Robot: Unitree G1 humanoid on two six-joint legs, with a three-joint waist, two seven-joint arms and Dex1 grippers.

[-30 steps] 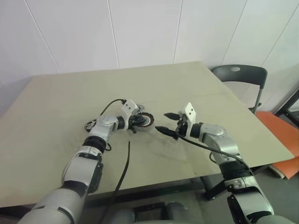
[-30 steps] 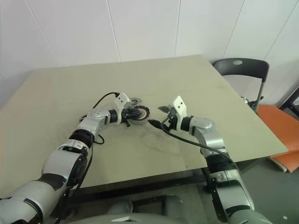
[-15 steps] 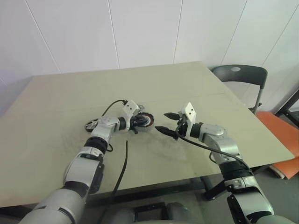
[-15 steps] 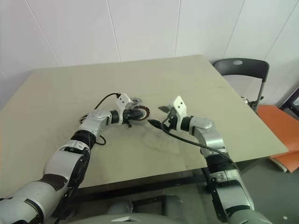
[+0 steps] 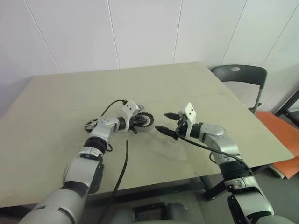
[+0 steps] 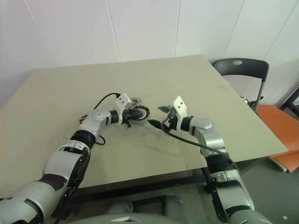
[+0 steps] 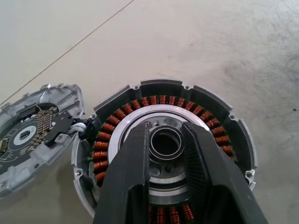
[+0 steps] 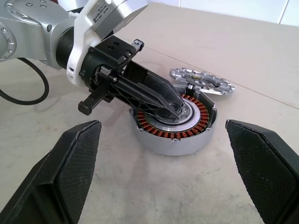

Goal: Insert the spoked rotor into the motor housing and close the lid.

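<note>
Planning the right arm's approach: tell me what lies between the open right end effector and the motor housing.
Bare tan tabletop, per the right wrist view.

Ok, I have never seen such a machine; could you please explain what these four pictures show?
It is a humanoid robot; each arm ends in a gripper with two black fingers. Two pictures come from its head, looking down on a table; two from its wrists. On the table stands the motor housing, a round metal can with copper coils. The left gripper grips it at the centre. A flat round grey part with a circuit board lies beside it. The right gripper is open, holding nothing.
</note>
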